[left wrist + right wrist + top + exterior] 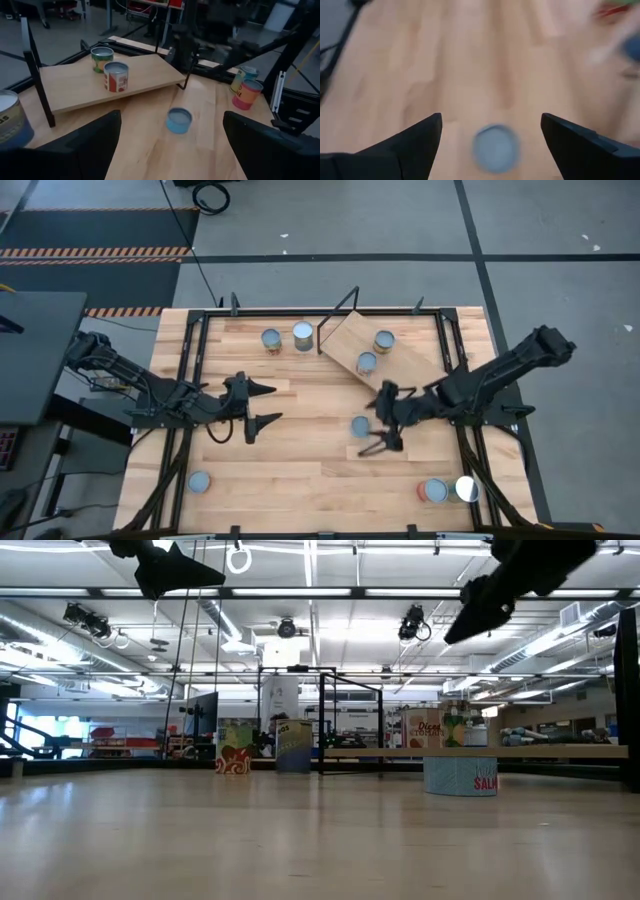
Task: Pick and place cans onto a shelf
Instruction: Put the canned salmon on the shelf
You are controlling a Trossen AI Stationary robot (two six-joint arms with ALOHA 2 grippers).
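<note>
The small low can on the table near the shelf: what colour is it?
Pale blue: the small low can, top and side, seen best in the left wrist view.

Pale-blue-topped can (178, 120) on light wooden table (200, 155); red-and-white can (116, 76) on pale wood shelf (80, 87).

**Blur, crops and blocked bits**

Right wrist view is smearing on me: the blue-topped can (494, 148) between the fingers (405, 145) is showing as a soft disc, label unreadable, and I'm getting only red and blue streaks in the far corner, can't name them. Left wrist view is cropping a can (11, 122) at the frame edge, and the right arm (225, 30) is blurring behind the shelf (100, 82). Low view is cutting both arms off at the top, so I'm seeing little more than fingertips there. Can labels in the high view are reading too small.
</note>
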